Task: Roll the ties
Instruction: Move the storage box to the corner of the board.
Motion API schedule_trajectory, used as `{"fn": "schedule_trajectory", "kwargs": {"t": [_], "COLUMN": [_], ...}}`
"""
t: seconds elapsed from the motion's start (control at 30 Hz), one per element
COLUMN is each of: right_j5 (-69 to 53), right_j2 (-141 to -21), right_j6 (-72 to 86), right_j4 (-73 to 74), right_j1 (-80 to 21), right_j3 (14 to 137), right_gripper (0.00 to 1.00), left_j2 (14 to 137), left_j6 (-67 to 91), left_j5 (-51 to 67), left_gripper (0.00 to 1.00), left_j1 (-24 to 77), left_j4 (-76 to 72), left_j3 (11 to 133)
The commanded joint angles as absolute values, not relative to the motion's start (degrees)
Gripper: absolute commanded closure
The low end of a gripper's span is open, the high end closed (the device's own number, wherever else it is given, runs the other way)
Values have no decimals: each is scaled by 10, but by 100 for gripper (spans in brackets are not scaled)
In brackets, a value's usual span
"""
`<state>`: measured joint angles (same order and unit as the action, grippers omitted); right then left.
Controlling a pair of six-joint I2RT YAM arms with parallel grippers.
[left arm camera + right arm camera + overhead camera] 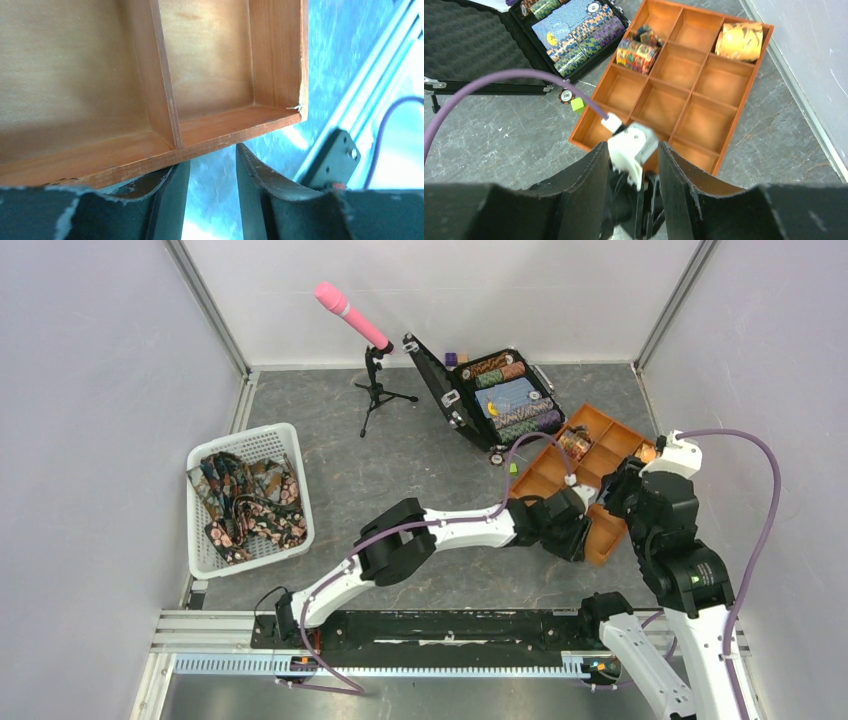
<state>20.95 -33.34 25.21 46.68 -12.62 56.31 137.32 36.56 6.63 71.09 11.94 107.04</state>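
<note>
left gripper [212, 165]: jaws apart, nothing between them, only bare table [210, 220] in the gap; it's moving low, just outside the near rim of the wooden divider tray [210, 137], and the two compartments it faces are empty. right gripper [632, 147]: fingers also spread and carrying nothing, hanging above the tray and looking down; the white bit between its fingers is the left arm's wrist [631, 145] further down, not a grip. Rolled work so far: dark-print coil [638, 52] in the tray's far-left compartments (could be two coils butted together, can't tell), tan-gold coil [739, 42] in the far-right corner one, the other cells bare wood. The loose ties [245, 502] are heaped in the white basket [194, 540] at the left side of the table, well apart from both grippers. My read: we're between cycles, coil stowed and both arms empty-handed at the tray, so the task is early with most of the pile unrolled. Next move calls for the left arm to back off the rim without catching it, swing across to the basket and pull a single strip out of the tangle, then lay it flat on clear table so both arms can start the roll. Risk: dragging two ties at once, they're wound together in there
</note>
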Motion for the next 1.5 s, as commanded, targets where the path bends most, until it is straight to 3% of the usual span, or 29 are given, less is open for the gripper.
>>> {"fn": "schedule_trajectory", "kwargs": {"t": [0.0, 0.13, 0.3, 0.4, 0.6, 0.8, 1.1, 1.2, 1.3, 1.47], "right_j5": [201, 193, 187, 187, 189, 211, 141, 112, 93, 79], "right_j2": [-323, -318, -316, -313, -310, -313, -343, -351, -349, -349], "right_j6": [250, 253, 254, 254, 252, 236, 226, 225, 229, 236], "right_j4": [470, 472, 472, 473, 463, 441, 381, 368, 354, 336], "right_j1": [-124, -125, -125, -125, -125, -124, -125, -125, -124, -125], "right_j3": [558, 553, 542, 536, 519, 527, 522, 497, 471, 438], "right_gripper": [53, 53, 53, 53, 53, 52, 52, 52, 52, 52], "left_j2": [1442, 1505, 1546, 1547, 1489, 1259, 951, 833, 737, 555], "left_j6": [298, 293, 313, 318, 276, 263, 337, 352, 358, 379], "left_j5": [41, 40, 54, 57, 93, 73, 4, -62, -135, -133], "left_gripper": [52, 46, 39, 31, 25, 23, 22, 23, 26, 27], "left_j1": [666, 647, 617, 601, 602, 624, 648, 629, 596, 409], "left_j4": [177, 227, 223, 212, 208, 83, 32, 97, 253, 397], "left_j3": [1187, 1304, 1362, 1366, 1325, 1016, 686, 608, 606, 571]}}
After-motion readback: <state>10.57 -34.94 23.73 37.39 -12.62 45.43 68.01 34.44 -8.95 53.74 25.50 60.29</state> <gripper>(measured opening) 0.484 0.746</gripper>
